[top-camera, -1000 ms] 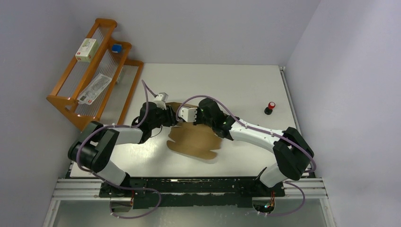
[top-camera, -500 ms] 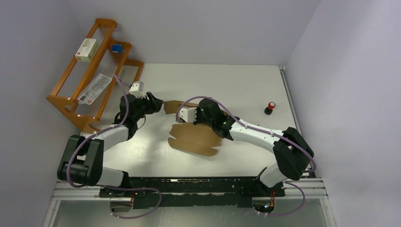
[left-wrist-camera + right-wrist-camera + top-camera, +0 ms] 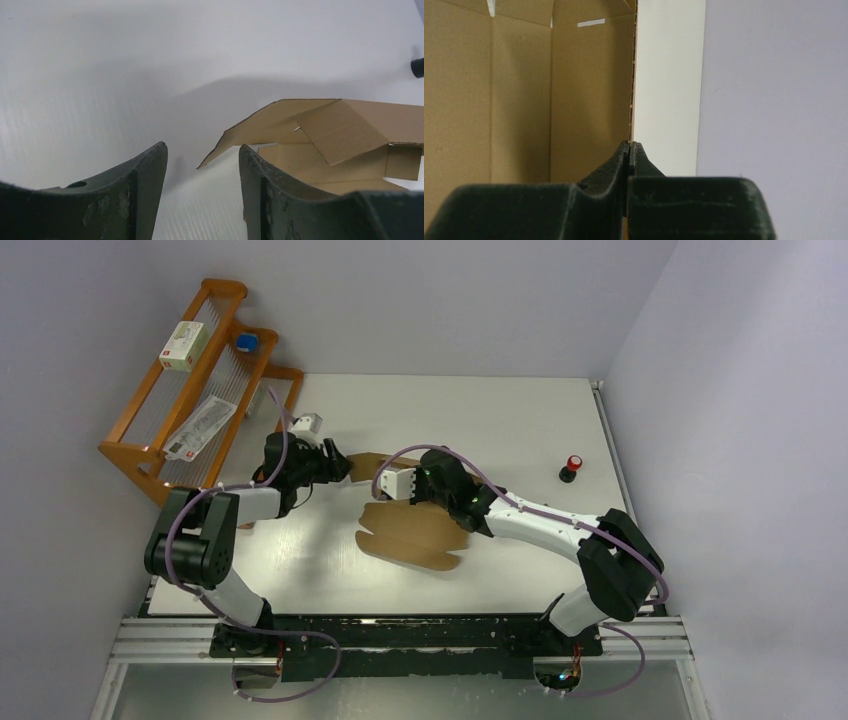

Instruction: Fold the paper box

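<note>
- Within the last second the left tool [image 3: 338, 464] had let go at the cardboard box [image 3: 410, 532], swung well away from it, then come back to just beside its far-left corner.
- That looked like a re-grip rather than progress. The box was only partly formed, with one wall raised and the rest flat on the table [image 3: 500, 420].
- In the left wrist view the left tool [image 3: 202, 150] was released, its fingers spread and nothing between them. The raised flap of the box [image 3: 320, 125] lay just beyond, not touched.
- The right tool [image 3: 380, 487] sat at the box's far edge. In its own view it [image 3: 630, 150] was clenched on the thin edge of an upright panel [image 3: 524, 90], holding that wall up.
</note>
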`<act>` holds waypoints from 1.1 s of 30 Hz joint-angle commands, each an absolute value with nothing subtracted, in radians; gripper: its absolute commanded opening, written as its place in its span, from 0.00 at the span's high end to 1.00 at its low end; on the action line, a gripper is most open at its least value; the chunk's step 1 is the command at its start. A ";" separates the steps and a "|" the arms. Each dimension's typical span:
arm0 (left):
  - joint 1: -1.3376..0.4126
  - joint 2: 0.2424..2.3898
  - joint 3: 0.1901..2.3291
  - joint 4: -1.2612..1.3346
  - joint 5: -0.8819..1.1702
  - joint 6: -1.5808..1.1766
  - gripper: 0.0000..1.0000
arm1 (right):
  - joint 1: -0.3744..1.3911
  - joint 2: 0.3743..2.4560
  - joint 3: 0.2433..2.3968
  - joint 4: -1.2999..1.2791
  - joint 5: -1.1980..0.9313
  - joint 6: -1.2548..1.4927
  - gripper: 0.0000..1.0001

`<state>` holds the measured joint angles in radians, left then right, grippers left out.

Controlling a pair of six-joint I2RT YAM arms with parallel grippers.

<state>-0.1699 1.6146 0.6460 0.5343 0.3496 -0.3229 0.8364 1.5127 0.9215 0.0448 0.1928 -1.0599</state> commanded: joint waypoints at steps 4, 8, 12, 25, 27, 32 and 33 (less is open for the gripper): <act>-0.163 1.670 0.710 0.576 0.468 -0.272 0.46 | 0.842 1.514 0.925 0.043 0.220 -1.089 1.00; -0.163 1.695 0.727 0.594 0.501 -0.276 0.51 | 0.845 1.516 0.916 0.053 0.225 -1.092 1.00; -0.163 1.715 0.739 0.605 0.531 -0.277 0.57 | 0.851 1.520 0.901 0.070 0.249 -1.104 1.00; -0.176 1.728 0.742 0.615 0.581 -0.266 0.67 | 0.901 1.534 0.774 0.249 0.411 -1.158 1.00; -0.179 1.732 0.747 0.608 0.580 -0.261 0.67 | 0.908 1.531 0.736 0.294 0.424 -1.172 1.00; -0.184 1.723 0.760 0.583 0.530 -0.228 0.63 | 0.928 1.539 0.725 0.299 0.444 -1.161 1.00; -0.184 1.719 0.767 0.562 0.510 -0.212 0.62 | 0.932 1.538 0.723 0.301 0.443 -1.159 1.00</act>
<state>-0.1802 1.7206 0.7197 0.5690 0.5442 -0.2756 0.9134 1.5280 0.7307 0.2626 0.4126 -1.1484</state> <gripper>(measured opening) 0.368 0.025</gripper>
